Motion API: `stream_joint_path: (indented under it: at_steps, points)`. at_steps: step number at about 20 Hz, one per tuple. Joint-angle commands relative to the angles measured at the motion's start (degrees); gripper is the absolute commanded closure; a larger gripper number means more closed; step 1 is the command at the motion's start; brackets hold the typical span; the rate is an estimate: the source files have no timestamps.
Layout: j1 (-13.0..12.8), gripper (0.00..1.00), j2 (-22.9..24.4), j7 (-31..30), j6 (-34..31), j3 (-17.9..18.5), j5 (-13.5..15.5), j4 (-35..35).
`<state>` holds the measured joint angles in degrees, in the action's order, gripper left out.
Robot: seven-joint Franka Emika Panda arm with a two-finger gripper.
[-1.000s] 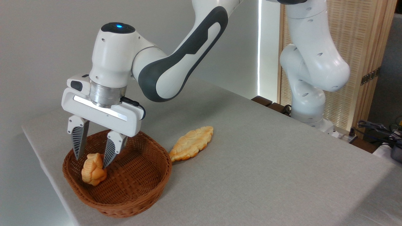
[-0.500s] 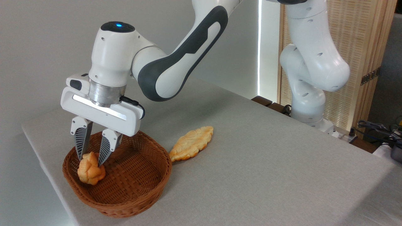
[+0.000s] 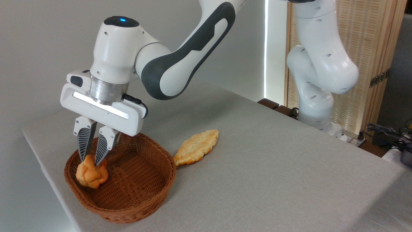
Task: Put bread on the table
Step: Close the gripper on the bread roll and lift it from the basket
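Note:
The bread, a small lumpy golden-orange bun, is at the left inside of the round wicker basket, slightly raised. My gripper points down at a slant over it, and its ribbed fingers are shut on the top of the bun. The basket stands near the left front corner of the table, which is covered in light grey cloth.
A long flat pale-yellow pastry lies on the cloth just right of the basket. The arm's white base rises at the table's far right edge. Cables and dark gear sit beyond that edge.
The fingers have closed from wide apart onto the bun. The gripper has risen a little, and the bun has moved up with it.

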<state>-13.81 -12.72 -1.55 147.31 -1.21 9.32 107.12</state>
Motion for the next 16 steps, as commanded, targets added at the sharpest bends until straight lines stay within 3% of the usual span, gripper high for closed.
stream_joint_path:
  at_steps: [1,8,16]
  points:
    - [0.0,0.90,0.5,0.1,0.1,0.2,0.1,-0.1]
    - [0.0,0.89,1.8,0.0,-0.4,0.1,0.1,0.0]
    - [0.0,0.85,8.5,6.0,-13.3,0.1,0.2,0.5]
